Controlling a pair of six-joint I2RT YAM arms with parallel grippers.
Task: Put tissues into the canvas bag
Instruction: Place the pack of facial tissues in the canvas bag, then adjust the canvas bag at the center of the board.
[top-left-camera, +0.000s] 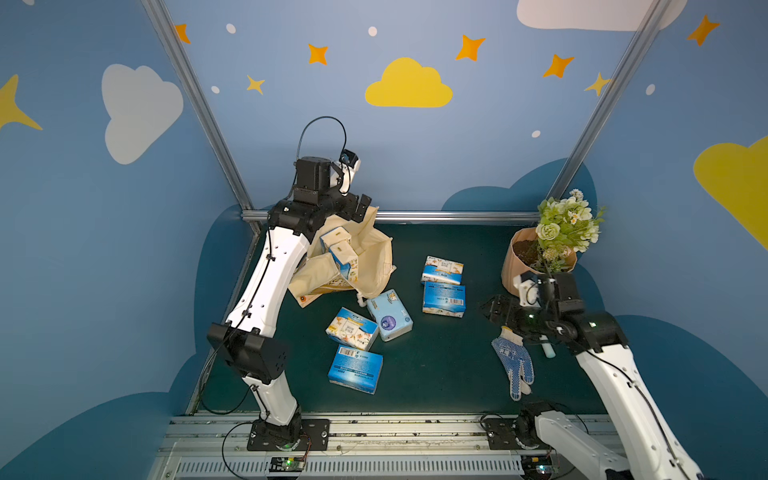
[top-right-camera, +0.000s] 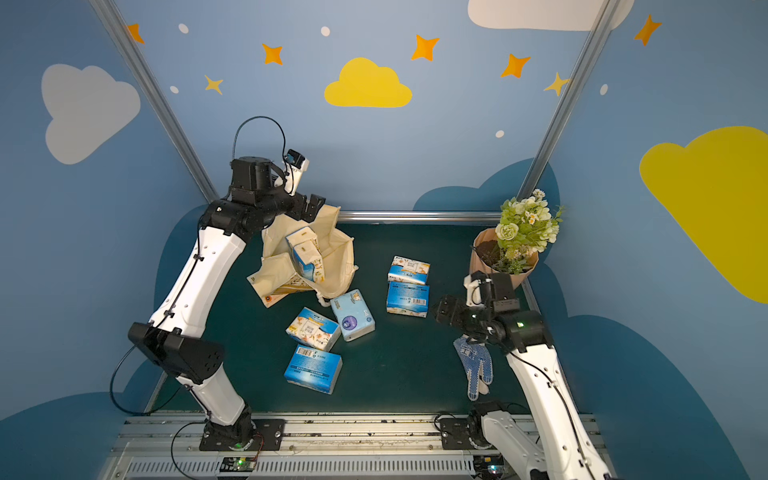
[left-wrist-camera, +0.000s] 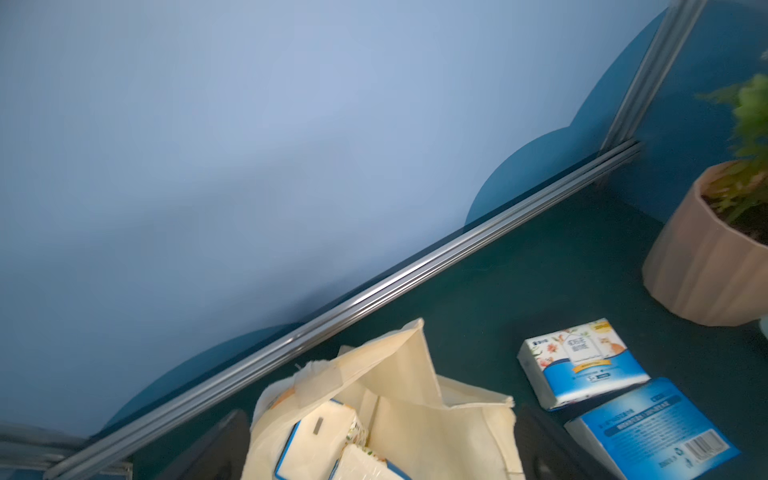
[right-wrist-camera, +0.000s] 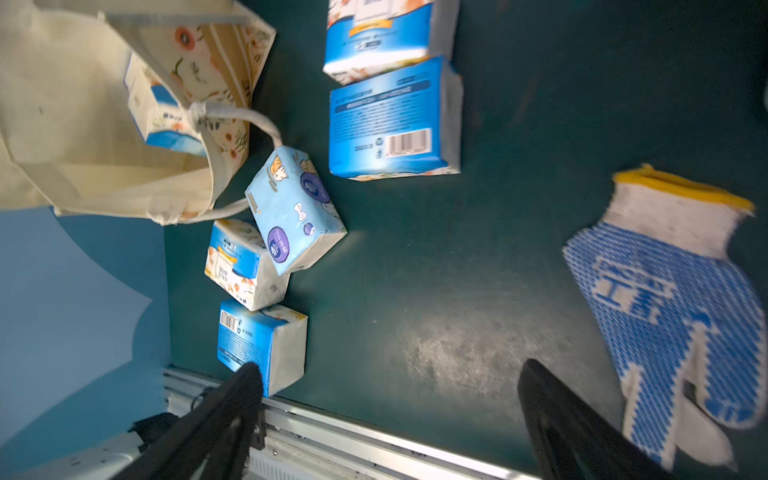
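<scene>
Both jaws stand wide and empty, left above the canvas bag (top-left-camera: 376, 257), right over the worktop (top-left-camera: 436, 365); two tissue packs (top-left-camera: 338, 249) sit inside it, five loose packs (top-left-camera: 355, 370) lie outside; light, squashy, slick-wrapped, probably best pinched across the narrow width.

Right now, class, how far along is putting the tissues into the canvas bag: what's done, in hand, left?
Done: two packs sit inside the canvas bag. In hand: nothing; the left end effector hangs open over the bag, the right end effector open near the glove. Left: five on the table: the pale blue pack, the floral pack, the nearest pack and the far pair.
</scene>
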